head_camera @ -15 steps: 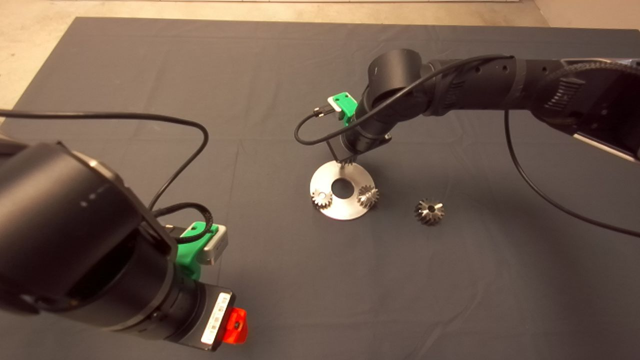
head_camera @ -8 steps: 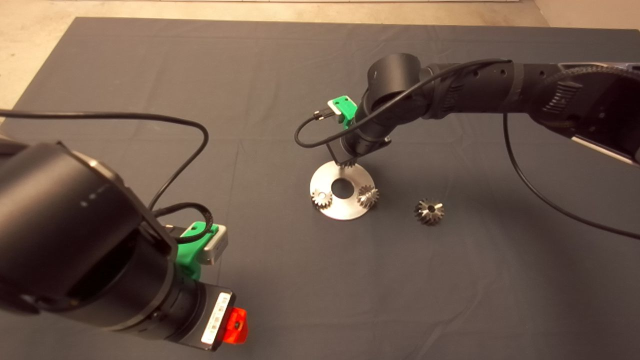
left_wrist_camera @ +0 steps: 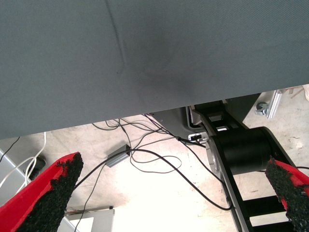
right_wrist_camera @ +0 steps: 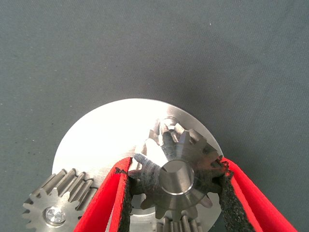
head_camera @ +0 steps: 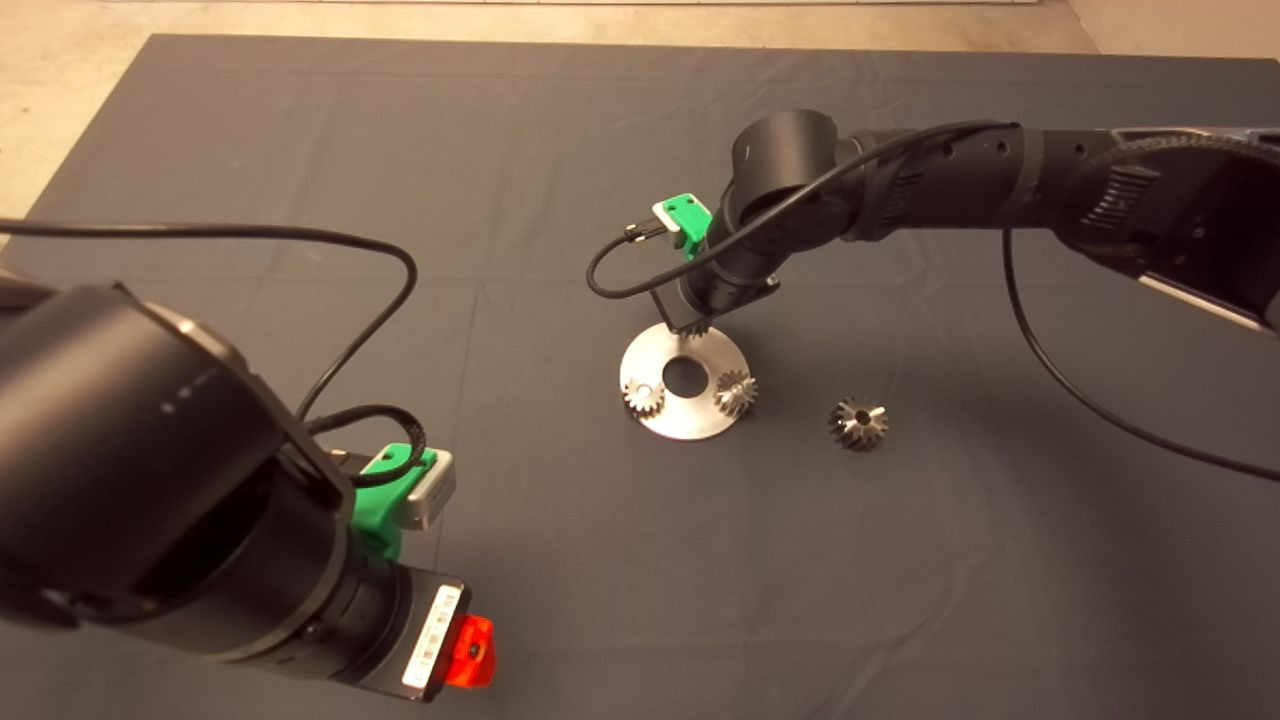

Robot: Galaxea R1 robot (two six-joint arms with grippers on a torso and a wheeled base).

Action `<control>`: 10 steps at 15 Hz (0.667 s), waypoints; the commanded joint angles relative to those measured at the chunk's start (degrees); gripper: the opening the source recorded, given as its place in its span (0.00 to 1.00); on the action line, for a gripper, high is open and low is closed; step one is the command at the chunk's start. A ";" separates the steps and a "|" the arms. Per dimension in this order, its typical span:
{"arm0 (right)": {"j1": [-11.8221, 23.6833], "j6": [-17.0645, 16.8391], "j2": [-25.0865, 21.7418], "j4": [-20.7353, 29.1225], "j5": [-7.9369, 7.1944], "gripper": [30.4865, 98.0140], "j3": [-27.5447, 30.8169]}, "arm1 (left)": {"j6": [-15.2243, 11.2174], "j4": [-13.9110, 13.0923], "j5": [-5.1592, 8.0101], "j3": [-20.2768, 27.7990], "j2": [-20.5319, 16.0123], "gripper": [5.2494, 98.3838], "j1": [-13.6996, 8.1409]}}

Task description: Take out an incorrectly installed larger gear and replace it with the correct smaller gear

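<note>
My right gripper [head_camera: 693, 322] is shut on the smaller gear [right_wrist_camera: 176, 176], a small steel toothed gear held between the red fingers [right_wrist_camera: 108, 193]. It holds the gear at the far edge of the round steel plate [head_camera: 690, 415]; I cannot tell whether the gear touches the plate. Two other small gears [head_camera: 643, 398] [head_camera: 735, 392] sit on the plate's near side. The larger gear [head_camera: 858, 422], wider with flared teeth, lies on the mat to the right of the plate. My left gripper [head_camera: 468, 650] is parked at the lower left, open and empty.
A black cable [head_camera: 1080, 390] hangs from the right arm over the mat to the right of the larger gear. The left wrist view shows the mat's edge [left_wrist_camera: 145, 113] with cables and the robot's base on the floor beyond.
The right arm's wrist joint has shifted slightly left and down. The gripper and its gear have edged a little to the left over the plate's far edge. The left arm has not moved.
</note>
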 commanded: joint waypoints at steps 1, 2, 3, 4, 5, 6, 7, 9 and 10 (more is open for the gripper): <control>0.91 -0.01 0.33 -1.89 -0.01 0.15 0.08 | -0.17 -1.17 7.55 0.84 -0.10 1.00 -0.40; 0.82 -0.01 0.33 -2.15 -0.01 0.15 0.08 | -0.24 -1.17 7.55 0.85 -0.10 1.00 -0.40; 0.82 -0.01 0.33 -2.15 -0.01 0.15 0.08 | -0.24 -1.17 7.55 0.85 -0.10 1.00 -0.40; 0.82 -0.01 0.33 -2.58 -0.02 0.15 0.00 | -0.24 -1.17 7.55 0.85 -0.10 1.00 -0.40; 0.82 -0.01 0.33 -3.08 -0.05 0.15 0.00 | -0.24 -1.17 7.55 0.85 -0.10 1.00 -0.40; 0.82 -0.01 0.33 -3.37 -0.02 0.15 0.00 | -0.24 -1.17 7.55 0.76 -0.10 1.00 -0.40; 0.82 -0.01 0.33 -3.38 -0.10 0.15 -0.18 | -0.24 -1.17 7.55 0.76 -0.10 1.00 -0.40; 0.82 -0.01 0.41 -4.01 -0.01 0.15 -0.53 | -0.22 -1.17 7.55 0.76 -0.10 1.00 -0.40; 0.82 -0.01 0.41 -4.35 -0.01 0.15 -0.71 | -0.24 -1.17 7.55 0.83 -0.10 1.00 -0.40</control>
